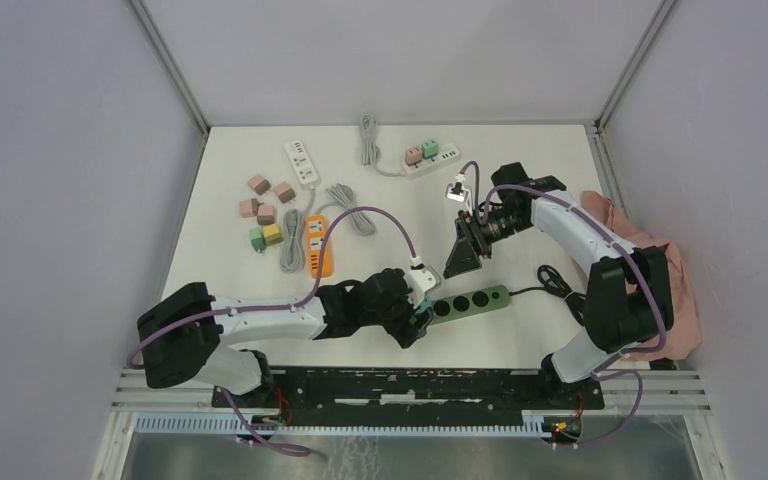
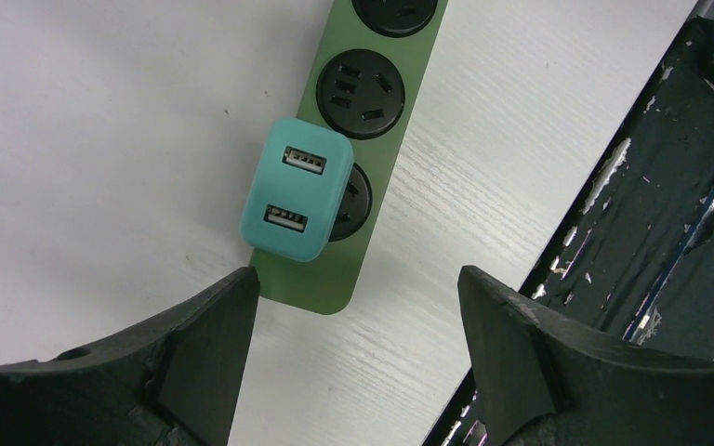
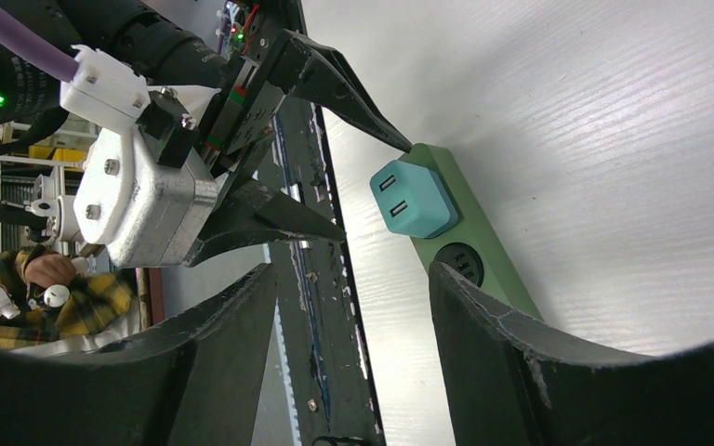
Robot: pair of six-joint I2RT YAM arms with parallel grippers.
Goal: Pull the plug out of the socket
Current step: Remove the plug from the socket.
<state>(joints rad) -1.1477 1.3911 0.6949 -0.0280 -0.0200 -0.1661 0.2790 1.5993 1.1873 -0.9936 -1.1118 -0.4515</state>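
A teal two-port USB plug [image 2: 297,200] sits in the end socket of a green power strip [image 2: 321,283] lying on the white table. My left gripper [image 2: 358,279] is open and hovers just short of the strip's end; its left fingertip [image 2: 242,283] is close to the plug's corner without touching it. In the top view the plug [image 1: 423,315] is partly under the left gripper [image 1: 415,322], and the strip [image 1: 475,300] runs to the right. My right gripper [image 1: 463,258] is open and empty above the strip. Its wrist view shows the plug [image 3: 414,200] and strip [image 3: 488,255].
An orange power strip [image 1: 318,245], a white power strip [image 1: 301,163] [image 1: 432,160] with a grey cord, and several small coloured adapters [image 1: 265,210] lie at the back left; another white strip lies at the back, right of centre. A pink cloth [image 1: 660,270] lies at the right edge. The strip's black cable [image 1: 558,285] coils beside it.
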